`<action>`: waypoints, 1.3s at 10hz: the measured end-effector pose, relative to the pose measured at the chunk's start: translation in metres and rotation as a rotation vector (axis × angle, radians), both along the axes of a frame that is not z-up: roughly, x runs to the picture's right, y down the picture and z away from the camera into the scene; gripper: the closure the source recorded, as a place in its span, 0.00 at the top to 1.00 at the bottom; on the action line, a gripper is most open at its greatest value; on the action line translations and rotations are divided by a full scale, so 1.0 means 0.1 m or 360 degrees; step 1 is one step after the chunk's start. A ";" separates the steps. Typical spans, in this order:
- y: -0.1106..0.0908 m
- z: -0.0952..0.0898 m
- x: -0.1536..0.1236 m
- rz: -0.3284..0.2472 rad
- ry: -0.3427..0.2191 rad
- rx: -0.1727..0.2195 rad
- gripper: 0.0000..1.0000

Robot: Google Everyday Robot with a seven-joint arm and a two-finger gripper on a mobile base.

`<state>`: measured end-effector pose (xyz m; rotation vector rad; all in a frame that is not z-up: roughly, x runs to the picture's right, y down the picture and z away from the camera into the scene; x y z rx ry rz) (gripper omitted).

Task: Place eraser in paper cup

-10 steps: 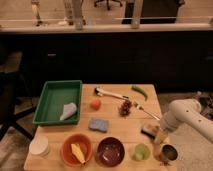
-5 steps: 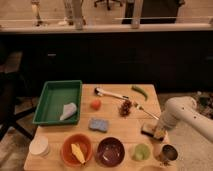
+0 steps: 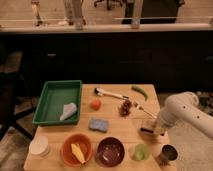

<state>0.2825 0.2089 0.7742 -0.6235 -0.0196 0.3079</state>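
Paper cup (image 3: 39, 146) stands at the lower left corner of the pale wooden table (image 3: 125, 129); a green tray (image 3: 50, 97) sits above it; dark cabinets (image 3: 115, 60) span the room behind; at lower right, the gripper (image 3: 152, 128) is clamped on the eraser (image 3: 147, 131), low at the table's right edge.

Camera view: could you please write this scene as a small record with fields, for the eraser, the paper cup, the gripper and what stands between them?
eraser: just above the table, near its right edge
gripper: down at the eraser, shut on it
paper cup: upright at the table's front left corner, far from the eraser
between them: orange bowl, dark bowl and pale green cup, along the front edge
task state: eraser not yet in the paper cup
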 end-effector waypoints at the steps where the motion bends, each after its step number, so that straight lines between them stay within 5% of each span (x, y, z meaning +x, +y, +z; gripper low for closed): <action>1: -0.08 -0.07 -0.11 -0.0070 -0.0024 0.0031 0.00; 6: -0.50 -0.39 -0.66 -0.0398 -0.0228 0.0145 0.00; 11: -0.78 -0.56 -1.47 -0.0685 -0.0520 0.0187 0.00; 13: -0.79 -0.57 -1.52 -0.0709 -0.0534 0.0186 0.00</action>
